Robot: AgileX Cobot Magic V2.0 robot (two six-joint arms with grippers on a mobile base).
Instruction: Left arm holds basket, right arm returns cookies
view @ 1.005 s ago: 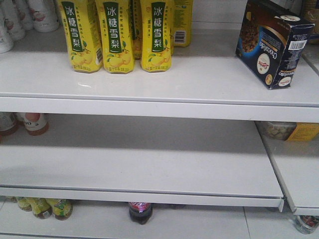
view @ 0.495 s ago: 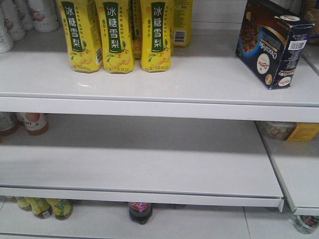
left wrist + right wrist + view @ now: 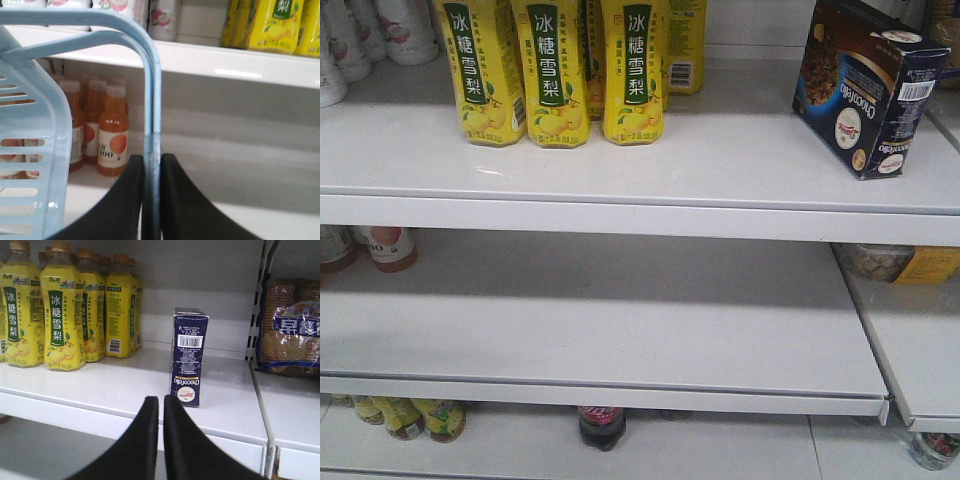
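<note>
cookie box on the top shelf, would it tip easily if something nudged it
Probably yes: the cookie box stands upright on a narrow end, tall for its base. Being cardboard, it likely feels light and would slide on the smooth white shelf. Nothing stands touching it to brace it.

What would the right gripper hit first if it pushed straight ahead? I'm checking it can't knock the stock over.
Most likely the cookies, standing upright on the white shelf just ahead of the right gripper, slightly to its right. The yellow bottles sit well left of that line. Depth is hard to judge.
</note>
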